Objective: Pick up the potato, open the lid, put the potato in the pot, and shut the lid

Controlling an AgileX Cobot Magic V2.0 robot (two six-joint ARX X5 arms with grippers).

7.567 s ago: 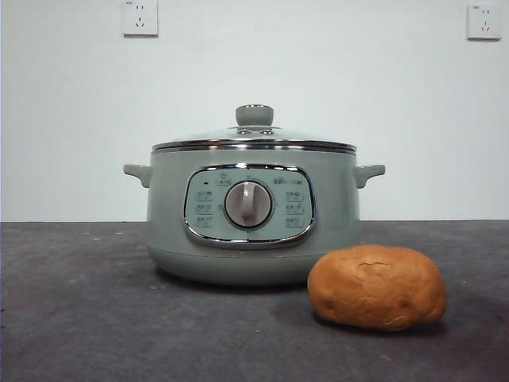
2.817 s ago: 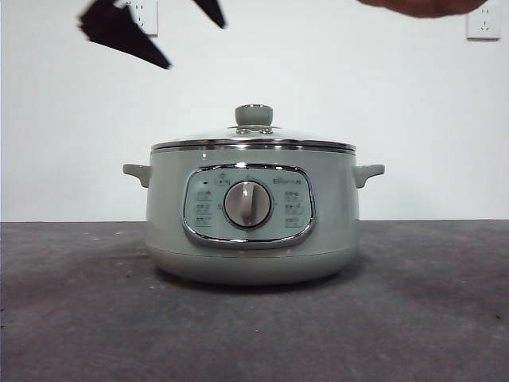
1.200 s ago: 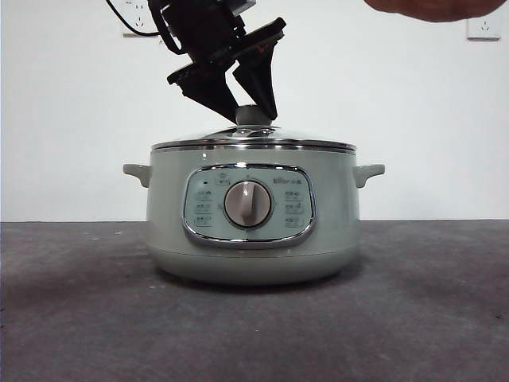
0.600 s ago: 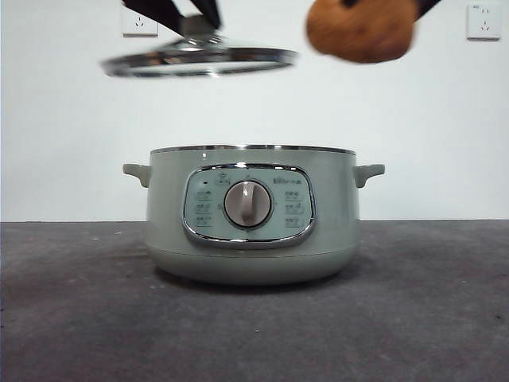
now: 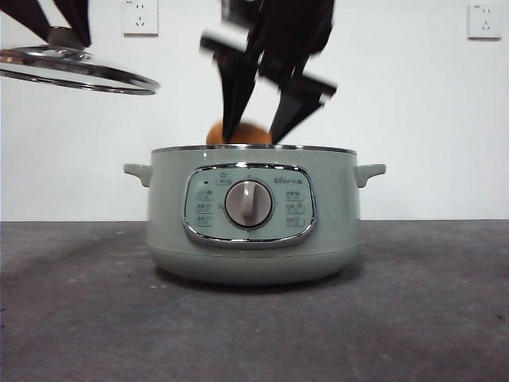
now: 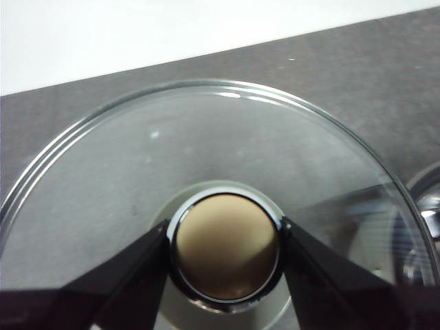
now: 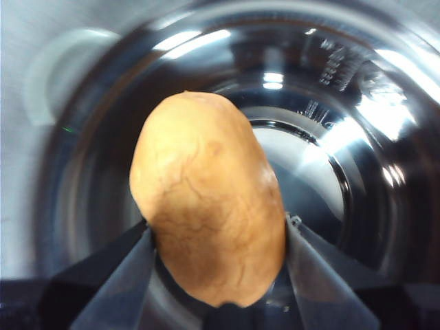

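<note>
The right gripper [image 7: 216,237] is clamped on the potato [image 7: 210,199], one black jaw pressed against each flank, and in its wrist view the potato hangs directly over the shiny steel bowl of the pot [image 7: 357,172]. In the front view the same gripper [image 5: 253,131] descends from twelve o'clock above the sage-green pot [image 5: 251,215], its jaws reaching to the rim, with the potato [image 5: 238,134] showing only as an orange cap just above that rim; whether it touches the bowl's floor cannot be told.

The left gripper [image 6: 223,251] is closed on the lid's knob [image 6: 225,256], a jaw at nine o'clock and one at three o'clock of it, the glass lid [image 6: 206,151] spreading round below. From the front, this gripper [image 5: 60,24] holds the lid [image 5: 75,70] aloft at about ten o'clock from the pot, well apart from it and slightly tilted.

Judging by this, picking up the potato and opening the lid are done, and the placing is nearly finished. What appears left: release the potato into the bowl, lift the right arm clear, then bring the lid over and seat it on the rim.
</note>
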